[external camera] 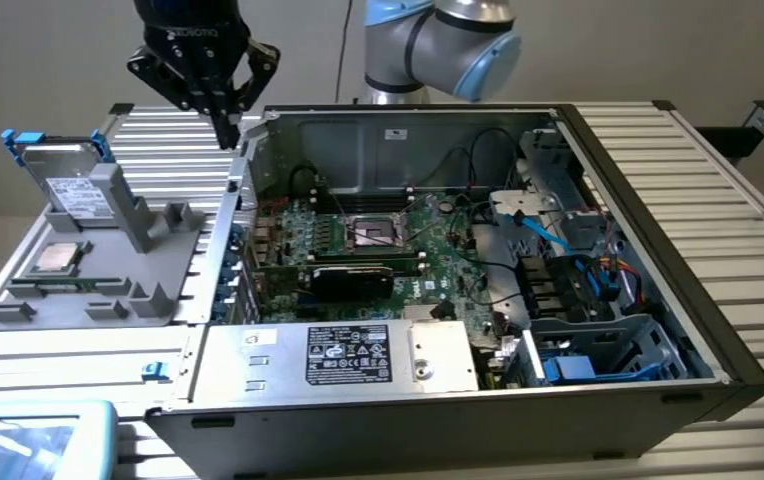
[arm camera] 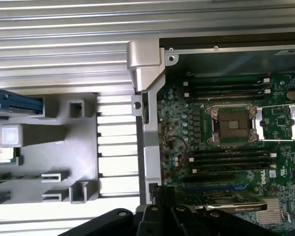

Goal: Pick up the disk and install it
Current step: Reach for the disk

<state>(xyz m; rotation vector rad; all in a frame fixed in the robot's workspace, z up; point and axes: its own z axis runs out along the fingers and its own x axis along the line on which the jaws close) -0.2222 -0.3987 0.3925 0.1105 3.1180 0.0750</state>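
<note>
The disk (external camera: 73,185) is a silver-grey drive with a white label in a blue carrier. It leans upright in a grey holder (external camera: 102,270) at the exterior view's left. In the wrist view it appears edge-on as a blue strip (arm camera: 17,102). My black gripper (external camera: 229,132) hangs above the far left corner of the open computer case (external camera: 242,190), to the right of the disk and well apart from it. Its fingers are shut with nothing between them. In the wrist view the gripper (arm camera: 161,206) is over the case wall.
A small silver CPU chip (external camera: 59,258) lies in the grey holder. Inside the case are the motherboard (external camera: 382,240), a silver box with a black label (external camera: 355,355) and a drive bay with blue parts (external camera: 596,350). The ribbed metal table (external camera: 702,200) surrounds the case.
</note>
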